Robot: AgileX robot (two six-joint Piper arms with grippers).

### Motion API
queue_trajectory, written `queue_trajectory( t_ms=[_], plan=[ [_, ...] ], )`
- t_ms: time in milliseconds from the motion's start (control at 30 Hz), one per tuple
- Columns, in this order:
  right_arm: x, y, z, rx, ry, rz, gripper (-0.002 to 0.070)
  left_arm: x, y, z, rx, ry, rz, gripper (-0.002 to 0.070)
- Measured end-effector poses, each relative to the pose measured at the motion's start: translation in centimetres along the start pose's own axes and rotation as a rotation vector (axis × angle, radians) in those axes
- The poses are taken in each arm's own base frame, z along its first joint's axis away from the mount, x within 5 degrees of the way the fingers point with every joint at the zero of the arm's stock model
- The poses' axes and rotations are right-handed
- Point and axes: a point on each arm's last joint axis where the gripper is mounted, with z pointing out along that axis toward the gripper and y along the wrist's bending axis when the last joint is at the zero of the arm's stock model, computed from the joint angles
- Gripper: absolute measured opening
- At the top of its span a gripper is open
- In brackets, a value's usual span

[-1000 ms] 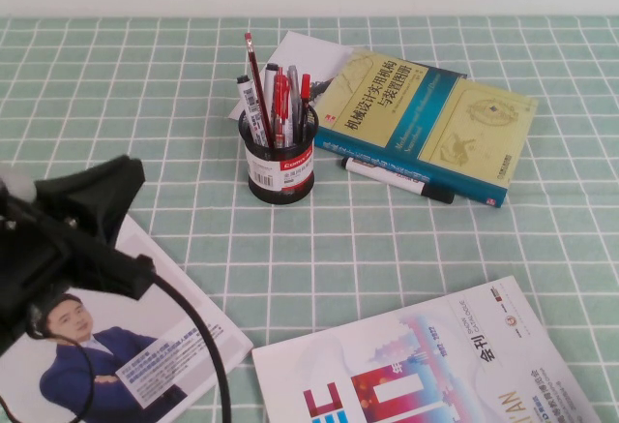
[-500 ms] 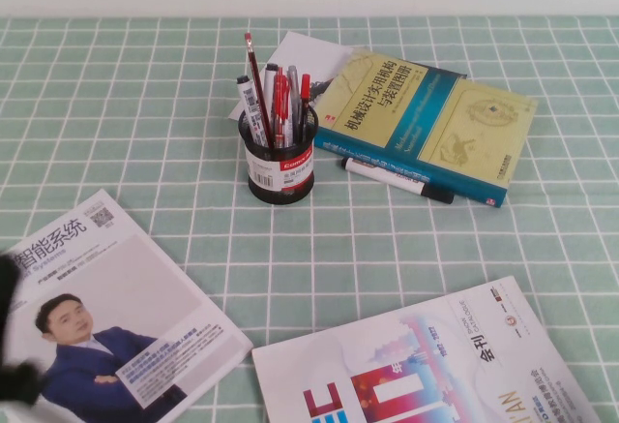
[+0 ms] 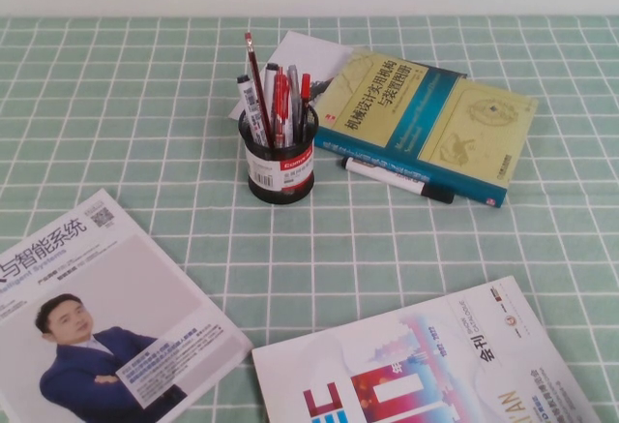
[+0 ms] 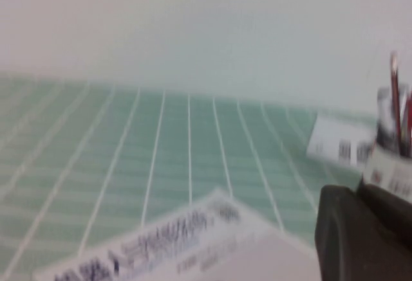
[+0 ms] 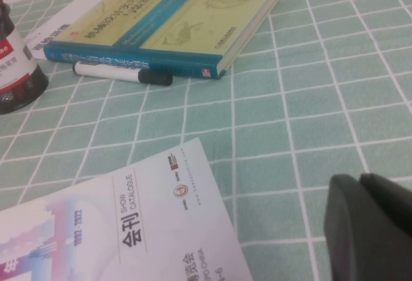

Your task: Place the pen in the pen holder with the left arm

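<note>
Dark red pen (image 3: 256, 86) stands in the pen holder (image 3: 280, 169); left tool (image 4: 364, 233) closed and empty low over the desk (image 3: 387, 239), right tool (image 5: 370, 226) unclear.

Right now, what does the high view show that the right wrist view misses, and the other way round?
Of the two, only the high view shows the pen standing in the pen holder among other pens, and the magazine with a man's portrait. Neither arm appears there.

Only the right wrist view shows the right gripper, low over the tablecloth, jaws together. The left gripper shows only in its own wrist view, shut.

Both share the yellow book, the white marker, the catalogue and the holder.
</note>
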Motion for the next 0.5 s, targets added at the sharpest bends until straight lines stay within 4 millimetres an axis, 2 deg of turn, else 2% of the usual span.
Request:
queue_trajectory(
  t_ms=[333, 500],
  plan=[
    [0.0, 0.0, 0.0, 0.000, 0.000, 0.000, -0.0020, 2.8, 0.1, -0.5, -0.008, 0.305, 0.044, 0.0000],
    [0.0, 0.0, 0.0, 0.000, 0.000, 0.000, -0.0020, 2.9, 0.2, -0.5, -0.010, 0.328, 0.053, 0.0000]
  ],
)
